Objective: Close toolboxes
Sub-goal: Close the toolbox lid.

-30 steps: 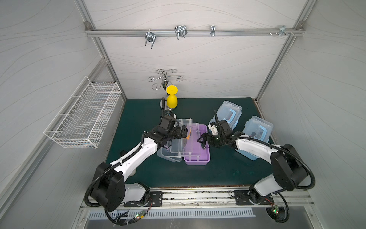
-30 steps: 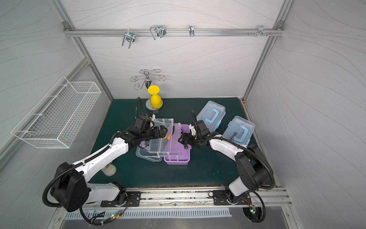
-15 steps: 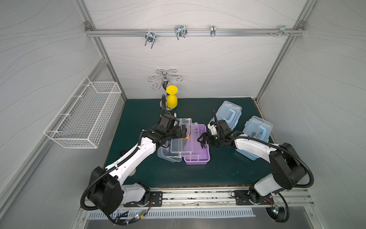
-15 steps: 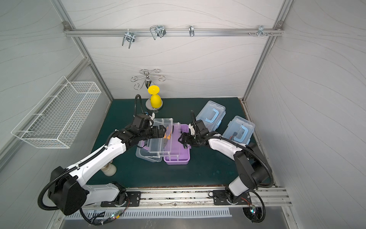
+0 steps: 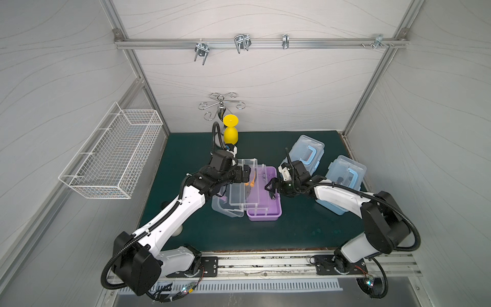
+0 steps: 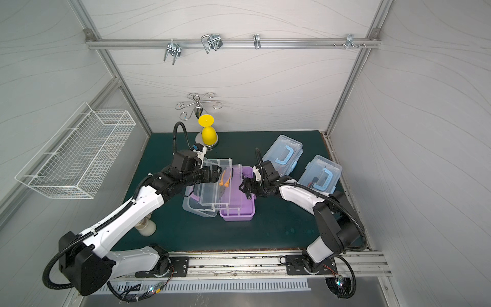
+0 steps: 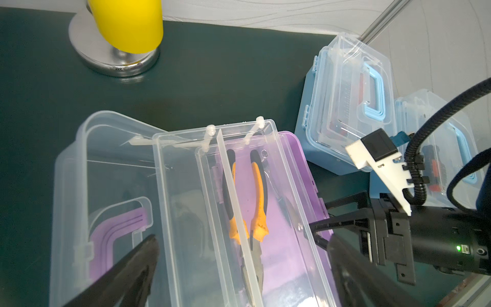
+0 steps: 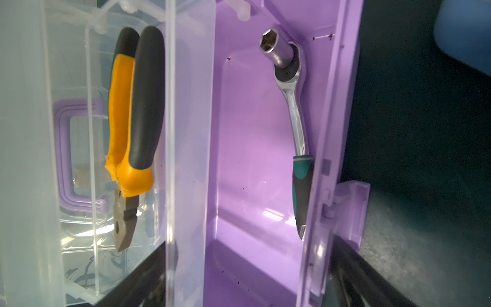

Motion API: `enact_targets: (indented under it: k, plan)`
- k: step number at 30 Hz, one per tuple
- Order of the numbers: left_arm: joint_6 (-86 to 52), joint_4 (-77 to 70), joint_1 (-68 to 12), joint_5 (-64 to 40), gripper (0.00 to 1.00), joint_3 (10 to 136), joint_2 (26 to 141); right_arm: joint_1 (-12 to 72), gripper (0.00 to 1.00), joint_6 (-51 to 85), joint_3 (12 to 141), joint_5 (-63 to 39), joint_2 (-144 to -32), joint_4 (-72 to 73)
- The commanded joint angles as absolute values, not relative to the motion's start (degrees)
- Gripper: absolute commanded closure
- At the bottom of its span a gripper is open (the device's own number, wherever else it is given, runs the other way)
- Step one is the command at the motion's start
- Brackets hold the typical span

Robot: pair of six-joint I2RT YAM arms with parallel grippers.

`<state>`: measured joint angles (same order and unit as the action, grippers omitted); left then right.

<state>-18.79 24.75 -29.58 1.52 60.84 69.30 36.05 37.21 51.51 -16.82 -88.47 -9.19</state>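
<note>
Currently rear light blue toolbox (image 5: 308, 148) and front light blue toolbox (image 5: 345, 170) are closed; purple toolbox (image 5: 265, 212) lies open, clear lid (image 5: 224, 206) flat. Left gripper (image 5: 248, 174), right gripper (image 5: 269, 189): spread, empty.

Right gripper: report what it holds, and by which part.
Nothing is held. The right gripper has its jaws open astride the latch-side wall of the purple plastic toolbox, not clamping it.

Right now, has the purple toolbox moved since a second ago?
No. The purple toolbox lies just as far from the yellow cup as it did before.
</note>
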Motion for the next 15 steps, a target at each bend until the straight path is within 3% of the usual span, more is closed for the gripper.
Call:
enact_targets:
  k: [1,8,15]
  plan:
    - [-18.01,25.04,-29.79,3.44,0.01,63.89,66.59,36.91,0.12,36.14,52.48,-16.16,-90.25,-9.26]
    - [-18.87,25.75,-28.41,7.56,0.01,61.72,62.11,36.65,0.20,36.07,52.03,-16.08,-89.97,-9.49]
    - [-23.97,23.67,-21.13,2.60,0.01,55.90,58.94,36.08,0.24,36.13,51.20,-16.47,-88.77,-9.40]
